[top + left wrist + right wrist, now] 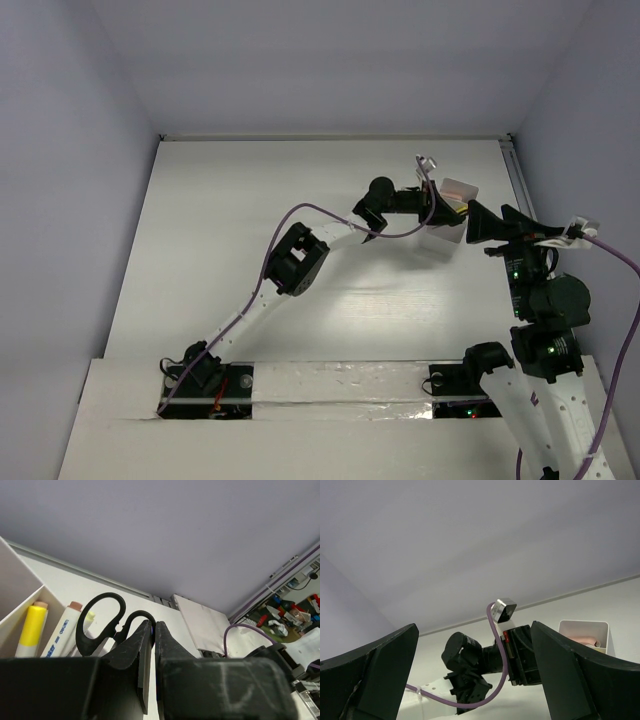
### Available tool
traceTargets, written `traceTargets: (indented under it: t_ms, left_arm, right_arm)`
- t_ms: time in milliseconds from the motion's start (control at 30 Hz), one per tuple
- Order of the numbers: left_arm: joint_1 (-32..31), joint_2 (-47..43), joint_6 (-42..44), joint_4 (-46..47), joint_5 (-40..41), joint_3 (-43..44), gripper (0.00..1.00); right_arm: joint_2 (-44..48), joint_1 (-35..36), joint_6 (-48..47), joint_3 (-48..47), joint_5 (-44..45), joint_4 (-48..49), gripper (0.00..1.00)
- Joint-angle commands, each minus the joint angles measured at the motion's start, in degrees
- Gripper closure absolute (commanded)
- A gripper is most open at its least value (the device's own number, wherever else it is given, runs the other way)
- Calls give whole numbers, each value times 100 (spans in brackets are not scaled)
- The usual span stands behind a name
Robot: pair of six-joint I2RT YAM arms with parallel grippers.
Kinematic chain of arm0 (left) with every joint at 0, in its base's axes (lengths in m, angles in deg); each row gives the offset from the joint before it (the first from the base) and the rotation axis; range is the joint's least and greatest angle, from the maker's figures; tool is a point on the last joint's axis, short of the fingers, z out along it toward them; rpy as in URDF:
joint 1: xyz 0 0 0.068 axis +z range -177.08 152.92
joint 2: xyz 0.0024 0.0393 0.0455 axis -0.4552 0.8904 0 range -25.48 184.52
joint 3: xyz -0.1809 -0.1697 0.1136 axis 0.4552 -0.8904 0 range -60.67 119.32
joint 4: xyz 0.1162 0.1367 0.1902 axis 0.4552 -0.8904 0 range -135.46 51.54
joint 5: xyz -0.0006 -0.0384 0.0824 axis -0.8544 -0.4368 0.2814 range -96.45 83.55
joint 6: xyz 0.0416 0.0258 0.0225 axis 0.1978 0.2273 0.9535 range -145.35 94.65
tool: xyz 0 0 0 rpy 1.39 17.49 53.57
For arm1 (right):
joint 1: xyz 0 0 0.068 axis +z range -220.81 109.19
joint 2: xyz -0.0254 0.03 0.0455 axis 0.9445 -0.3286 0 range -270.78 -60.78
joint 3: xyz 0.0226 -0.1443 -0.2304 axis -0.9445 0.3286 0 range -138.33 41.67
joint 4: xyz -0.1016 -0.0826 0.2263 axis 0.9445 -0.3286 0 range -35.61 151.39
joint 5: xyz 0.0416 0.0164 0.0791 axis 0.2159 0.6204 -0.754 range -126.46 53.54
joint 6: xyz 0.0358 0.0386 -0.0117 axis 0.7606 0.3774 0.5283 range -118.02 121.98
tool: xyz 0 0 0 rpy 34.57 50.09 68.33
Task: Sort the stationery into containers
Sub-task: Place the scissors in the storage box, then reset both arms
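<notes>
1. L gripper (152,625): fingers pressed nearly together, only a thin slit btwn them. It is pinching the right handle loop of the scissors (102,625); the loop runs straight into the slit at the tips.
2. Scissors: black handles up, left loop just left of the L fingertips. Blades are hidden below the gripper body.
3. Cup (17,587): white, left of the L gripper, with a slanted inner wall. Scissors and pens stand on the tool side of that wall.
4. Yellow pen (31,630): furthest left of the tips, pinkish end up, leaning against the inner wall.
5. White pen (62,630): blue print, pinkish-brown cap, btwn the yellow pen and the scissors.
6. Stick (89,616): only its pale yellow tip shows, just behind the left loop.
7. R gripper (474,627): fingers spread wide, nothing btwn them.
8. R wrist cam: the L wrist sits dead ahead, framed by the R fingers. The cup is beyond the right-hand finger, w/ smth pinkish inside.
9. Top cam: L gripper is over the cup mouth, coming in from the cup's left. R gripper is just right of the cup, pointing at it; can't tell if it touches.
10. Purple cable (300,212) loops off the L arm, behind the tool.
</notes>
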Motion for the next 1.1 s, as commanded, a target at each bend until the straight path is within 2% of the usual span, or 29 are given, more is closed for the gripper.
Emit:
traceTargets:
  t_ms: [0,133,267,367,400,533,567,633,667,867,967,1000,1067]
  left_arm:
    - [11,-12,147,257,65,146,99]
    - [11,-179,226,319,126,-100,86]
    - [11,-565,532,232,206,-452,69]
    - [11,-732,674,152,250,-680,64]
    - [11,-820,726,144,258,-777,58]
    - [11,-1250,928,187,355,-1251,50]
    - [11,-1391,999,213,390,-1400,45]
    - [11,-1839,1288,205,495,-1813,30]
    - [63,-2162,1394,179,548,-1954,1]
    - [64,-3482,2246,-15,1014,-3377,1]
    - [116,-4308,2458,-120,1198,-4299,1]
    - [116,-4815,2615,-181,1277,-4894,1]
    - [116,-5362,2835,-313,1689,-5529,1]
  right_arm:
    - [8,-41,-76,-191,-74,91,0]
    - [-9,-41,-76,-191,-74,100,0]
    - [-18,-41,-93,-217,-92,74,0]
    - [-9,-41,-93,-243,-92,47,0]
    - [-1,-41,-93,-243,-101,47,0]
    - [26,-41,-111,-261,-92,21,0]
    - [26,-41,-111,-261,-92,21,0]
    - [35,-41,-119,-261,-92,21,0]
    - [17,-41,-119,-270,-109,21,0]
    - [26,-41,-119,-323,-136,21,0]
    - [114,-41,-146,-358,-75,-164,0]
    - [140,-41,-155,-366,-40,-164,0]
    - [210,-41,-163,-393,13,-190,0]
